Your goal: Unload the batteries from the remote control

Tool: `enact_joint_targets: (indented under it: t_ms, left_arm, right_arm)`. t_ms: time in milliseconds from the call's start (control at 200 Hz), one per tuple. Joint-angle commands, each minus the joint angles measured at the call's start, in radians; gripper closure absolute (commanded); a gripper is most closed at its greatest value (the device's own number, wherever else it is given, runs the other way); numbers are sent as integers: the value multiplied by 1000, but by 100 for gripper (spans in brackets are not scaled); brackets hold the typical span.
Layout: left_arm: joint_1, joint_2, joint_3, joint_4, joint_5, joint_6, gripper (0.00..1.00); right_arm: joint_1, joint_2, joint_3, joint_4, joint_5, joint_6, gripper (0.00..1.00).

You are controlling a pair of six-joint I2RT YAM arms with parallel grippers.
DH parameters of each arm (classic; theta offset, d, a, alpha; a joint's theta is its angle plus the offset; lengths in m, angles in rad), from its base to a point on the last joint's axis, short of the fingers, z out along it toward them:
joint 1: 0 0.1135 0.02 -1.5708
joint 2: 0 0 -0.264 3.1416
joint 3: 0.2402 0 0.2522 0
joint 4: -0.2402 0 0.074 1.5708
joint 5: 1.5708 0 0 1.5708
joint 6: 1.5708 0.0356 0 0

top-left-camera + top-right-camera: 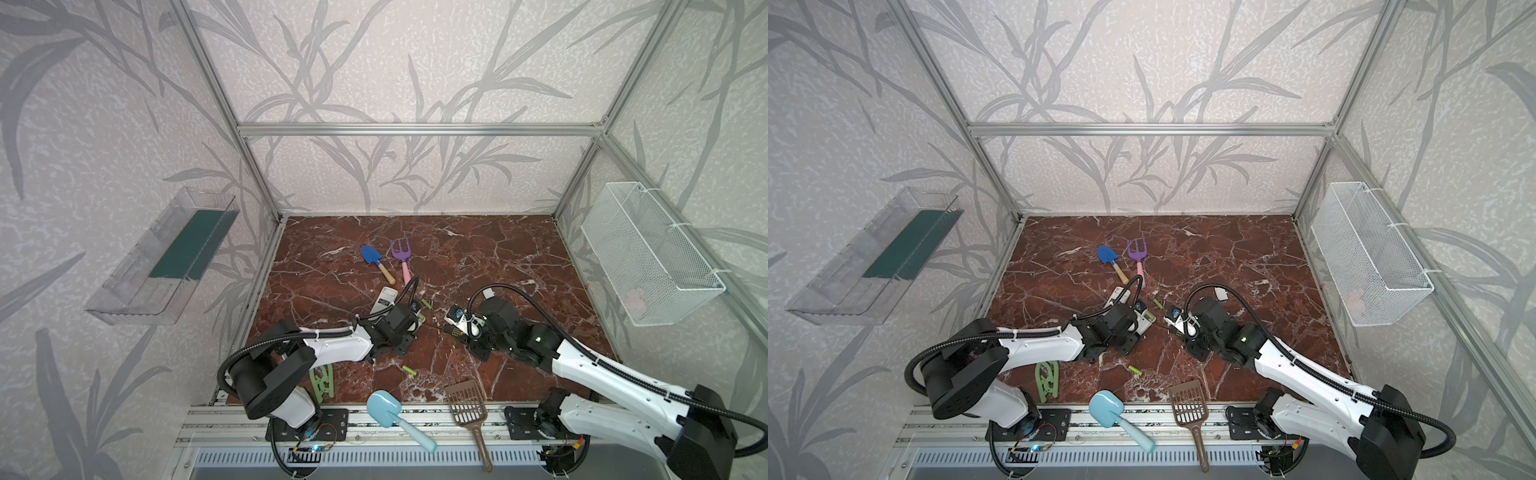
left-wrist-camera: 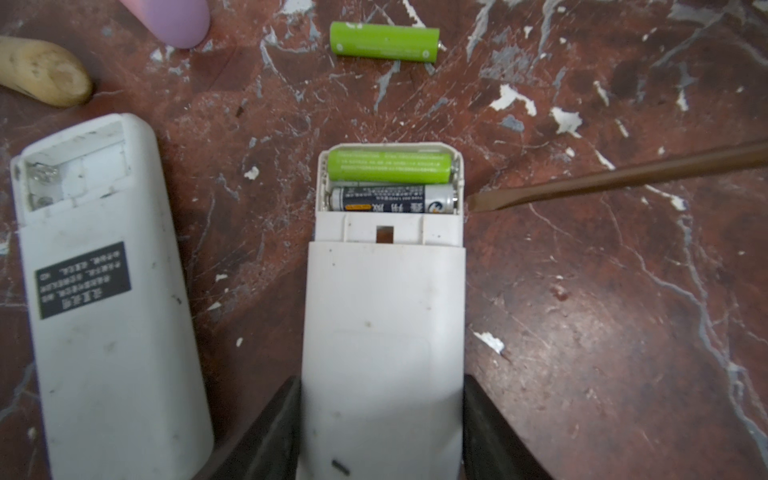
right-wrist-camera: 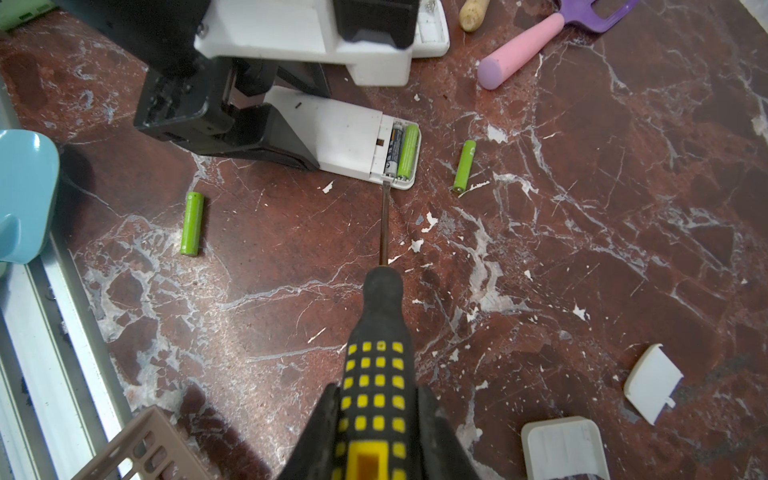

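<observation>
Red-brown, white-veined marble tabletop [image 2: 623, 332] is enclosed by leaf-patterned walls [image 1: 374, 62]. The white plastic remote control [image 2: 382, 299] is clamped by the left gripper [image 2: 380, 386]; a lime-green battery [image 2: 388, 167] and a dark battery [image 2: 390, 199] are seated in its open bay. Two loose green batteries [image 3: 192, 223] are scattered nearby. The screwdriver [image 3: 380, 316] is pinched by the right gripper [image 3: 378, 399].

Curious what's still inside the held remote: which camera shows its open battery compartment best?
The left wrist view: the compartment is close-up, a green cell and a dark cell side by side. The right wrist view shows it smaller, at the screwdriver tip. Both top views show a sliver beside the left arm.
</observation>
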Motion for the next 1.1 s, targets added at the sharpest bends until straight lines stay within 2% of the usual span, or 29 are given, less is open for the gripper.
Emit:
enact_joint_targets:
  t_ms: [0, 1095]
  left_arm:
    - [1, 11, -36, -61, 21, 3, 46]
    - [1, 21, -44, -58, 36, -9, 48]
  right_arm:
    - [5, -3, -11, 40, 2, 11, 100]
    - [5, -13, -8, 18, -2, 18, 100]
